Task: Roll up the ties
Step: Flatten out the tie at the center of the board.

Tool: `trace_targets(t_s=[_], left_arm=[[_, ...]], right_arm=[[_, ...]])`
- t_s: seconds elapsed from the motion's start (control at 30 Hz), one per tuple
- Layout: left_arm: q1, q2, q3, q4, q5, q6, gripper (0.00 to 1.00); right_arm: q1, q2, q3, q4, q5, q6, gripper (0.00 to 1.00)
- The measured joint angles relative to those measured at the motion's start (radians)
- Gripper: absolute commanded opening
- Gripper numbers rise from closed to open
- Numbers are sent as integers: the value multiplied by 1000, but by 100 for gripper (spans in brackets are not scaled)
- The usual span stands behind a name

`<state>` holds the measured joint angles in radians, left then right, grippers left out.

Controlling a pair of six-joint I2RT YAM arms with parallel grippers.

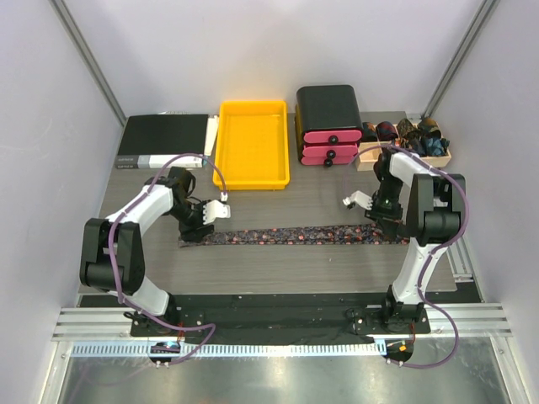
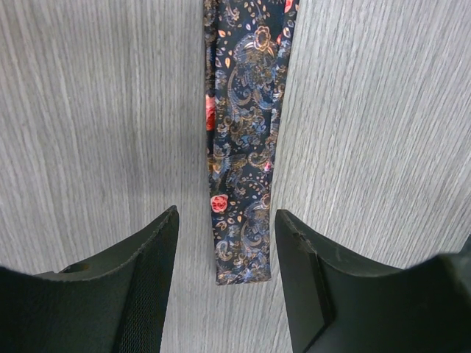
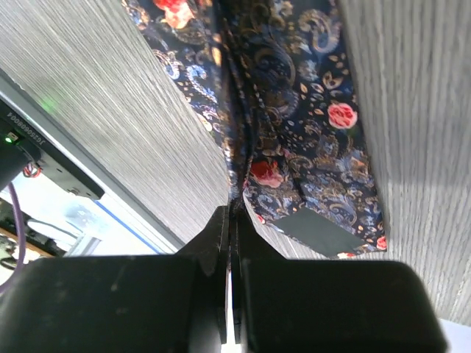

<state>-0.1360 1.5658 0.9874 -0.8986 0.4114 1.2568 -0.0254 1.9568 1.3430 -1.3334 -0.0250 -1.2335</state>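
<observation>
We have one tie (image 1: 295, 235) lying flat and straight across the table (image 1: 278, 269). It runs from side to side in front of both arms, with its narrow end on the left and its wider end on the right. We judge it light, soft and limp, with no stiffness of its own, so it will sag and fold wherever we lift it. Its smooth weave will likely slide on the wood-grain top and slip out of a shallow pinch. It does not look fragile, but we expect a roll to come out loose or skewed if the edges drift out of line. The best hold, we think, is at an end, square across the width and through all layers, so the first turn starts tight.

The left claw (image 2: 226, 228) stands open over the narrow end. The tip of the tie lies on the table between its two fingers, nearer the right-hand one in the wrist view. We cannot tell how high the fingers hang above the cloth.

The right claw (image 3: 234, 213) is closed at the wide end. Its fingertips meet on a raised ridge of fabric along the middle seam, so we read it as pinching the tie. Just beside the pinch, a dark patch (image 3: 318, 232), perhaps a label or lining, shows at the very end.
</observation>
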Motion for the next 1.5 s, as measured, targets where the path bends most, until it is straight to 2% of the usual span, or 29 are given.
trace_targets(t_s=[0.1, 0.17, 0.2, 0.27, 0.3, 0.43, 0.6, 0.67, 0.73, 0.8, 0.87, 0.9, 1.03, 1.2, 1.33, 1.5], left_arm=[[0, 0, -10, 3, 0, 0, 56], [0, 0, -14, 5, 0, -1, 56], [0, 0, -14, 5, 0, -2, 56], [0, -2, -14, 10, 0, -9, 57], [0, -4, -14, 11, 0, -16, 57], [2, -21, -21, 21, 0, -29, 58], [8, -46, -43, 25, 0, -42, 59], [9, -46, -45, 27, 1, -47, 60], [10, -47, -46, 28, 2, -51, 64], [10, -50, -52, 34, 5, -53, 68], [10, -54, -66, 43, 8, -56, 75], [10, -55, -71, 45, 9, -56, 83], [10, -54, -80, 52, 9, -60, 86], [10, -47, -84, 92, 7, -60, 77], [3, -6, -84, 108, -7, -50, 63], [-27, 48, -61, 127, -34, -35, 45]], right_arm=[[6, -10, -18, 6, -2, -22, 1], [10, -18, -31, 3, -2, -34, 11], [12, -19, -32, -2, -1, -37, 26], [13, -6, -21, -8, 0, -34, 37], [13, 11, 3, -20, 0, -28, 47], [1, 103, 143, -7, 0, -8, 50], [-17, 113, 222, 13, 29, 7, 52], [-21, 112, 222, 10, 40, 14, 52], [-23, 106, 222, 10, 34, 22, 58], [-21, 82, 213, 13, -3, 33, 67], [-13, 34, 182, 19, -39, 46, 69], [-5, -3, 150, 27, -53, 54, 70], [58, -126, 19, 72, -82, 87, 69], [116, -159, -142, 201, -81, 124, 66], [107, -159, -219, 283, -35, 128, 63], [88, -165, -235, 332, 16, 120, 59]])
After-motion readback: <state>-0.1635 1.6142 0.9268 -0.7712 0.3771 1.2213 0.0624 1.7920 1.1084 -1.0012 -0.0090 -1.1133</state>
